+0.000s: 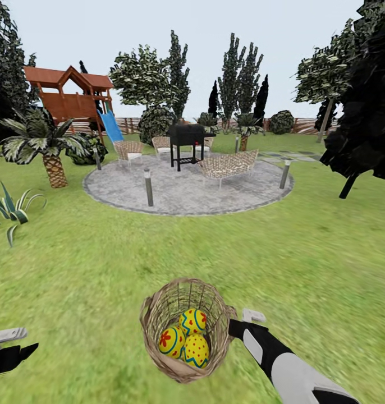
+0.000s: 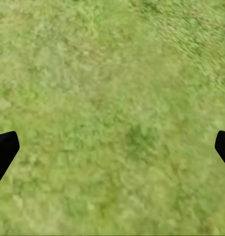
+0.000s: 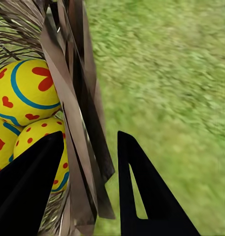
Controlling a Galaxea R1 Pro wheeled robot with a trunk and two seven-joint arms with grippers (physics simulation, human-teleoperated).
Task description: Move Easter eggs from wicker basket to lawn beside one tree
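All 3 eggs sit in the basket held above the lawn. Right tool straddles the basket wall, fingers apart, one inside by the eggs, wall gripped. Left tool wide apart over grass. Eggs prob. light, hard, slick & round: pinch across the middle. Basket wall looks flexible.

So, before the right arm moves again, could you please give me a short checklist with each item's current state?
1. All three yellow painted eggs in the tan woven wicker basket: ok.
2. Basket held above the mottled green lawn: ok.
3. Right gripper jaws straddle the basket wall, one finger inside: ok.
4. Right jaws closed on the wall: ok.
5. Left gripper open above bare grass: ok.
6. Dark-leaved tree within reach: not ok.
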